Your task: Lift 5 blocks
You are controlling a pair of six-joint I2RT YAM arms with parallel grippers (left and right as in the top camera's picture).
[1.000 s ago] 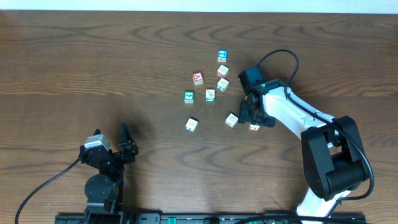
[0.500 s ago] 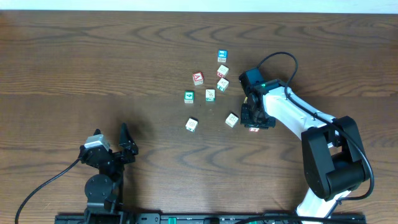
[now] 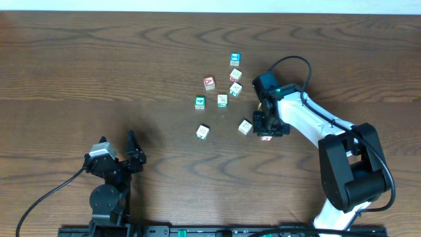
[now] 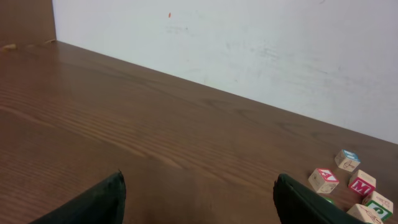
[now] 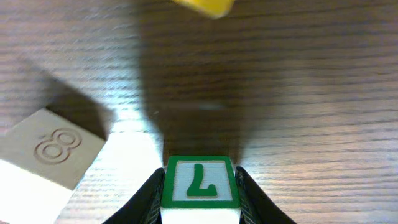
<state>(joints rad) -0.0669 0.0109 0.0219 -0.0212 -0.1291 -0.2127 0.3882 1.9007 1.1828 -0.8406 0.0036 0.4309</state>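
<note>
Wooden table (image 3: 79, 66): is carrying all the blocks.
Left gripper (image 4: 199, 186): is hovering near the front edge of the table, left of the middle, well apart from the blocks. Its fingers are spreading wide with nothing between them.
Green block (image 3: 199, 103): is sitting near the middle of the table, just beside the red block (image 3: 209, 83).
Pale blocks (image 3: 202, 131): are lying scattered around the middle of the table, some nearer the far edge.
Blue block (image 3: 235, 60): is sitting closest to the far edge.
8 block (image 5: 53, 155): is resting on the table just left of the L block, not touching it.
L block (image 5: 200, 182): is sitting right of the middle of the table, its green letter facing the wrist camera. I cannot tell if it is touching the table.
Right gripper (image 5: 200, 202): is pinching the L block, one finger pressing on each side.
</note>
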